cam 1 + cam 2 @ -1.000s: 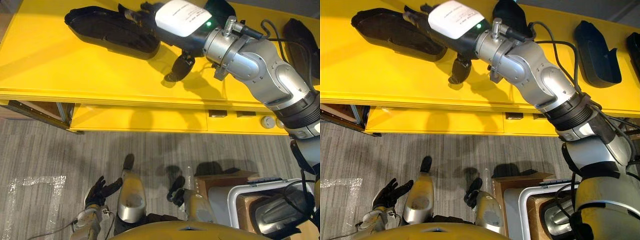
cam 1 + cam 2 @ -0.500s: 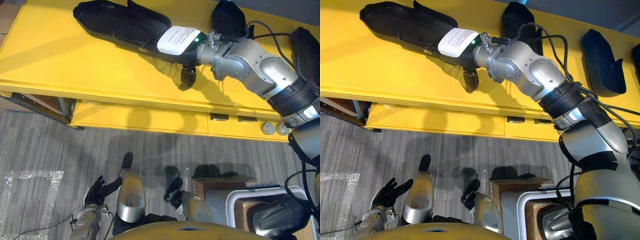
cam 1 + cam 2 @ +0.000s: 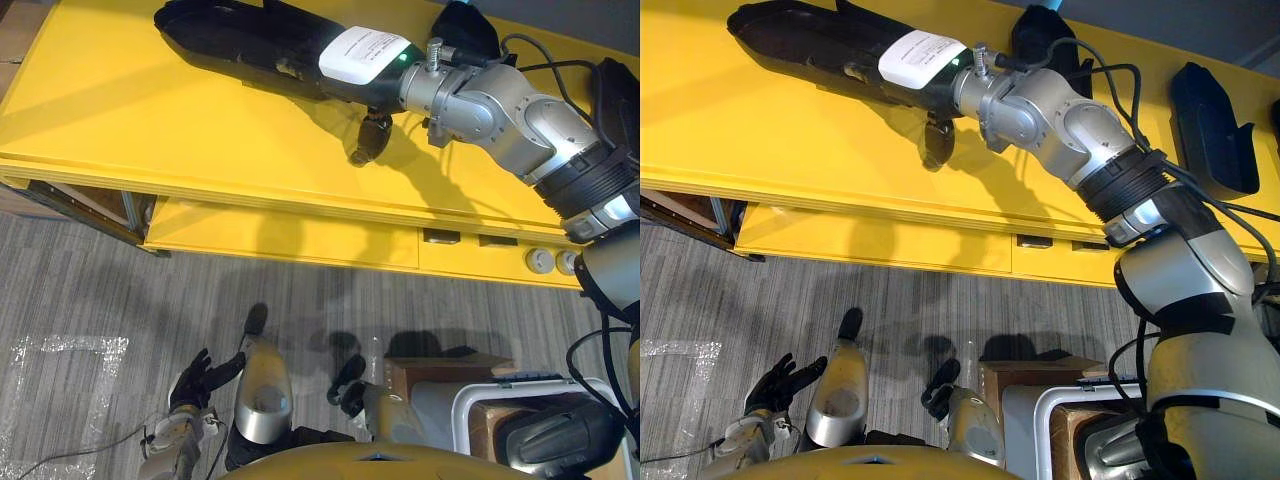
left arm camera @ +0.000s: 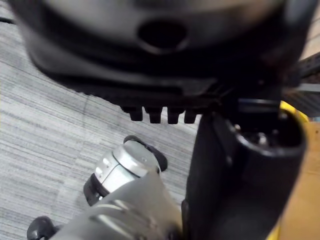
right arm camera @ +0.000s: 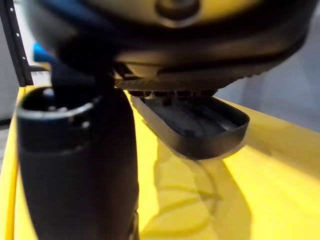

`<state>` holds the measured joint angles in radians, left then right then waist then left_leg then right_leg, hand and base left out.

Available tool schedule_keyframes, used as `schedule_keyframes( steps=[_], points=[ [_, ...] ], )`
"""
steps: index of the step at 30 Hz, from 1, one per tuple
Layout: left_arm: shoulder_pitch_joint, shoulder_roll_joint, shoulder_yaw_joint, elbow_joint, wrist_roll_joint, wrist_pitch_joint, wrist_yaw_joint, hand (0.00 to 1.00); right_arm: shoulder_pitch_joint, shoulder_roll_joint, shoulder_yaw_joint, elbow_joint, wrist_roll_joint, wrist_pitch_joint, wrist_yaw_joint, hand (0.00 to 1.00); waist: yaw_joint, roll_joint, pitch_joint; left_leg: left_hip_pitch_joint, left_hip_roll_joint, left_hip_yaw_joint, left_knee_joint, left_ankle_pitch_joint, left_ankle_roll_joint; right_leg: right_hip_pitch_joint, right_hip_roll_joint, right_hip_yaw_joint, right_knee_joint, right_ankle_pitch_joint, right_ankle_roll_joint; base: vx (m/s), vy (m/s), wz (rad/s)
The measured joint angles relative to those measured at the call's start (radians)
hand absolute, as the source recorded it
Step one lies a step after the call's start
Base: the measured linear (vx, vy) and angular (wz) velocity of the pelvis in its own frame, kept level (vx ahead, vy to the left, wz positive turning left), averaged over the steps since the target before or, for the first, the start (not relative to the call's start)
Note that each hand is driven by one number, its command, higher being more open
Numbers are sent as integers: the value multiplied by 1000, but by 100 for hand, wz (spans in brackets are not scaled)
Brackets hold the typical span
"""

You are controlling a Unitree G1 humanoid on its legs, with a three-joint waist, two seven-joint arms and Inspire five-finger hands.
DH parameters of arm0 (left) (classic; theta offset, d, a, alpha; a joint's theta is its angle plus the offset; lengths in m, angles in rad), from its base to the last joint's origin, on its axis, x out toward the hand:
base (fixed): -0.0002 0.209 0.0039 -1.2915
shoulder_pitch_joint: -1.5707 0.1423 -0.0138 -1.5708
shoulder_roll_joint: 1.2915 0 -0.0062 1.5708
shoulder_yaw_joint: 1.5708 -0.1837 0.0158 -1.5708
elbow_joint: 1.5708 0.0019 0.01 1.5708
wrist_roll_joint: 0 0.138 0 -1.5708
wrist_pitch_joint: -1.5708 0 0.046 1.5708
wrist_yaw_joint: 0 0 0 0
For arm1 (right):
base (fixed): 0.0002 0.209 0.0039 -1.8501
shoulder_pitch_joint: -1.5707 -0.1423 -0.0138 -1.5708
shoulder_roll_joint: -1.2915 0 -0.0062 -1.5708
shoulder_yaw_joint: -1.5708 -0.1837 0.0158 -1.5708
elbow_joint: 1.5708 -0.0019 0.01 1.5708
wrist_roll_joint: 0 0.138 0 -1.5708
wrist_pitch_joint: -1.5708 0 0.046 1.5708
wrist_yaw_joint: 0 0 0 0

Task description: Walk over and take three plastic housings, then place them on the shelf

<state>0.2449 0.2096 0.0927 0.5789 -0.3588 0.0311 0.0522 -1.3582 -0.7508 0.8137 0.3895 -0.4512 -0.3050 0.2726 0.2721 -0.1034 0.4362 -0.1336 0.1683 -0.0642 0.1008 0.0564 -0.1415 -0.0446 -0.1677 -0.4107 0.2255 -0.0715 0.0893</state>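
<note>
At 7 o'clock the left hand (image 3: 195,380) hangs low over the grey, ribbed carpet floor (image 3: 100,290), its dark fingers (image 3: 205,362) spread loose and holding nothing. Strips of clear tape mark out a rectangle on the carpet at 8 o'clock. At 5 o'clock a brown cardboard box (image 3: 450,360) stands beside a white-rimmed bin (image 3: 480,395).

Farther off runs the glossy, flat yellow shelf (image 3: 150,130). At 12 o'clock the right hand (image 3: 365,62) lies over the near end of a long, matte black plastic housing (image 3: 240,35), a shallow hollow shell lying on the shelf. Its thumb (image 3: 368,140) hangs free, and the hand does not grip the shell. Two shorter black housings sit at 1 o'clock (image 3: 1040,30) and 2 o'clock (image 3: 1210,110).
</note>
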Motion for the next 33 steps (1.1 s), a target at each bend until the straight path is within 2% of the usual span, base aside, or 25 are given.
schedule_keyframes(
  steps=[3, 9, 16, 21, 33],
  points=[
    [0, -2, 0, -2, 8, -1, -8, 100, 0, 0, -28, -88, 52, 44, 38, 100, -2, 0, 0, 5, -1, 1, 0, 0, 0, 4, -1, 0, 1, 0, 0, 0, 0, 0],
    [1, -3, 5, -15, 12, 10, -17, 100, 16, -2, -60, -124, 77, 117, 61, 100, -7, 0, 0, 2, -4, -17, -5, 0, 6, 12, -4, -18, 3, -1, 1, -7, -3, 7],
    [4, -10, 22, -21, 12, 15, -11, 100, 65, -90, -64, -139, 146, 142, 61, 100, -10, -3, -1, 10, -7, -23, -33, 25, 1, 11, -6, -25, 3, -1, 0, -7, -15, 4],
    [4, -10, 21, -6, 7, 2, -5, 100, 66, -105, -65, -59, 144, 126, 35, 100, -18, -3, -1, 21, -5, -19, -46, 31, 1, 12, -6, -22, 7, -2, -1, -1, -16, -2],
    [4, -11, -9, 20, -64, -29, 10, 100, 32, -105, -65, 215, 144, 46, -6, 100, -3, 2, 3, 17, -11, -31, -88, 63, 8, -25, -25, -31, 61, -19, -5, -26, -18, 4]
  ],
)
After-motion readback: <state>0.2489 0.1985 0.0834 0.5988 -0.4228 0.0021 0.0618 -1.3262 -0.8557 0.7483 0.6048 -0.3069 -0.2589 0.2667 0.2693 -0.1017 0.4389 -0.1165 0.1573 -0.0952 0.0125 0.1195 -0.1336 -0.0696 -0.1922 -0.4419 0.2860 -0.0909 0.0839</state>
